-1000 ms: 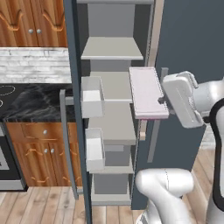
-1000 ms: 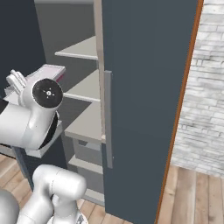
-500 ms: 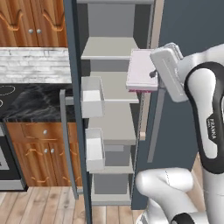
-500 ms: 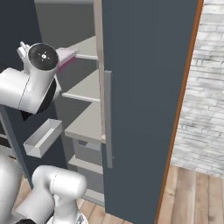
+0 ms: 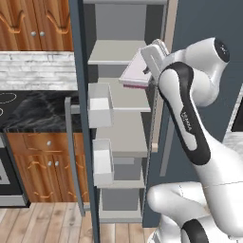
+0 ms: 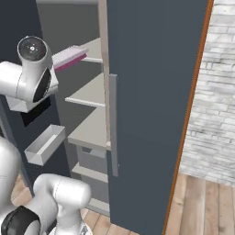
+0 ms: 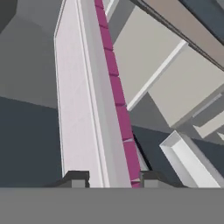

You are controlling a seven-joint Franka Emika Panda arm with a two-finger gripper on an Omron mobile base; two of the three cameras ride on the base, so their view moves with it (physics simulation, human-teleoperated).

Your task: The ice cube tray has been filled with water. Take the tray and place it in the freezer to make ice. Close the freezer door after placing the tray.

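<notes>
Ice cube tray (image 5: 137, 71) tilted level with the upper freezer (image 5: 124, 99) shelves (bins (image 5: 100, 105) to its left).

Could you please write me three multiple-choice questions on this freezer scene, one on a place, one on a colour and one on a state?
1. Where is the ice cube tray?
A. flat on the wooden floor
B. in the air at the open freezer, level with its upper shelves
C. inside a white door bin

2. What colour is the tray's underside edge?
A. magenta
B. green
C. black

3. How is the gripper?
A. wide open, holding nothing
B. shut on the freezer door's handle
C. shut on the ice cube tray

Answers:
1 B: both base views show the tray held up beside the upper shelves, tilted, resting on nothing.
2 A: the hand view shows a magenta strip along the pale tray.
3 C: in the hand view a fingertip stands on each side of the tray's near end.
</notes>
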